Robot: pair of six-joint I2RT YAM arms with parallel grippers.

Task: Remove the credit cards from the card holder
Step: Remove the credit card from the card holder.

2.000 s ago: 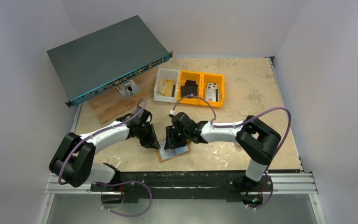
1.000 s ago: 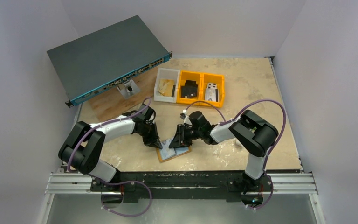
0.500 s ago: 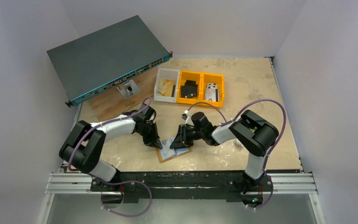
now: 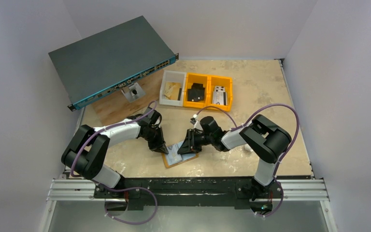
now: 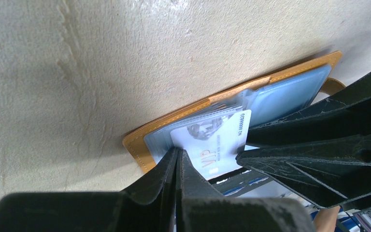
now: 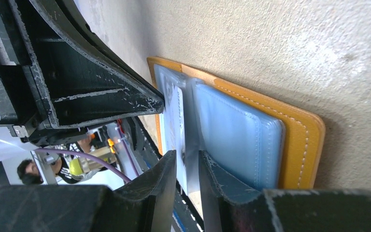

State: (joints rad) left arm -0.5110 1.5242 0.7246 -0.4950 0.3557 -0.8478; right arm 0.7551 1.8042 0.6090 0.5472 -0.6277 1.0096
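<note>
Card holder (image 4: 177, 157): open on the table (image 4: 251, 96), near edge, between the arms. White card (image 5: 217, 140) partly out of its sleeve. Left gripper (image 5: 176, 157): jaws pressed together, tip bearing down on the holder. Right gripper (image 6: 187, 162): jaws part open around the card's edge. Step: extraction. Next move, likely: the right jaws closing on the card.

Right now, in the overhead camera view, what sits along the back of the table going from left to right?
Grey network box → white bin → first orange bin → second orange bin.
</note>
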